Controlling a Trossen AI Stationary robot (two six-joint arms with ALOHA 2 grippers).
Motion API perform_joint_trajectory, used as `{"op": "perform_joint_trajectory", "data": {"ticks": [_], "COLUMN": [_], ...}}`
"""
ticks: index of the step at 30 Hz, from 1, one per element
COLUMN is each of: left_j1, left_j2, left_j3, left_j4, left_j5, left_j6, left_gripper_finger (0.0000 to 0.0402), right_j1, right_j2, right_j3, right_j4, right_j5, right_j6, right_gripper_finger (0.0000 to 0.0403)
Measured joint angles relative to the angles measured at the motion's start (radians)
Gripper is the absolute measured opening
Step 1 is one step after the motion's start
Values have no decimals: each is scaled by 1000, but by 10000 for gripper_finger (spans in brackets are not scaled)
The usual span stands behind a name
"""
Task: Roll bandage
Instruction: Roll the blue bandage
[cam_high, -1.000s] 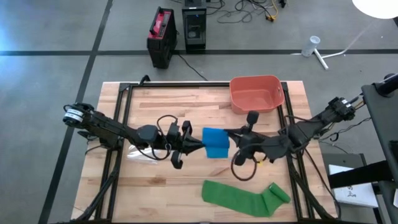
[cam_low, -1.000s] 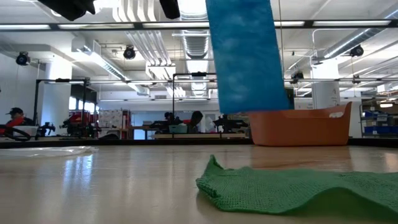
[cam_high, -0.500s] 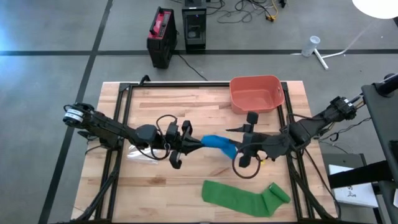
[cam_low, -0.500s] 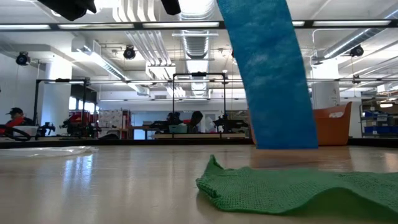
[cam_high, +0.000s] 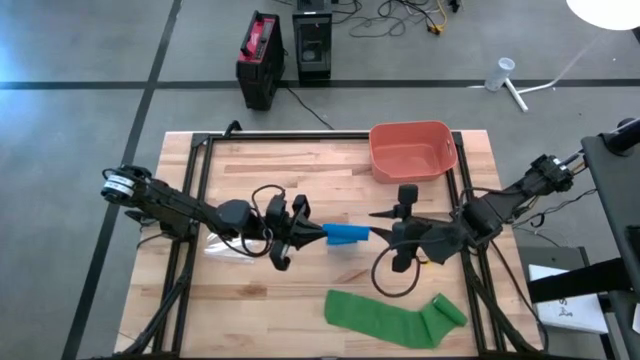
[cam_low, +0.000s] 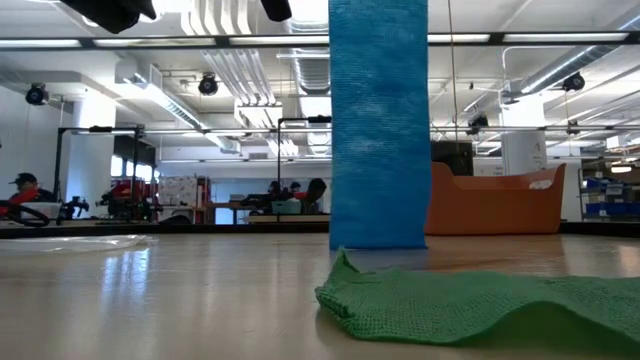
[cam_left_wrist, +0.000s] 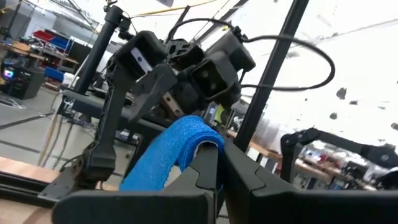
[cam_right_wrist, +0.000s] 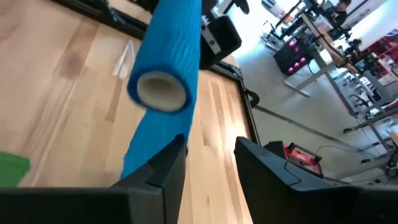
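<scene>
Blue bandage (cam_high: 346, 234) hangs above the middle of the tabletop (cam_high: 300, 170), one end pinched in the left end effector (cam_high: 320, 235), whose fingers are pressed together on it. Seen from above it looks like a short horizontal bar; the low view instead shows a long strip (cam_low: 378, 120) hanging straight down to the wood, behind the green bandage (cam_low: 480, 305) lying flat in front. The right wrist view reveals the rolled core (cam_right_wrist: 158, 89) end-on, with the right end effector (cam_right_wrist: 208, 155) spread apart just in front of it, holding nothing. The orange bin (cam_high: 412, 150) stands at the far edge. A second ago the right end effector was shut on the blue cloth, which was spread out as a wide sheet between both arms; it has since let go.
</scene>
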Motion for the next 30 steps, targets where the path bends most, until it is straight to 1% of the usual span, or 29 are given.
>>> {"op": "perform_joint_trajectory", "data": {"ticks": [7,11,13,18,23,26,30], "left_j1": [0,0,0,0,0,0,0], "left_j2": [0,0,0,0,-1,-1,-1], "left_j3": [0,0,0,0,0,0,0], "left_j4": [7,8,10,9,9,9,6], "left_j5": [1,1,1,1,1,1,6], "left_j6": [-77,-77,-77,-77,-76,-72,-72], "left_gripper_finger": [0,0,0,0,0,0,0], "right_j1": [41,70,73,72,70,70,70], "right_j2": [0,-1,-1,1,2,2,2], "right_j3": [22,31,31,31,27,27,27], "right_j4": [13,57,75,114,168,168,166], "right_j5": [2,52,53,53,49,42,-5], "right_j6": [-30,-78,-97,-147,-213,-218,-218], "right_gripper_finger": [138,137,130,102,63,36,6]}}
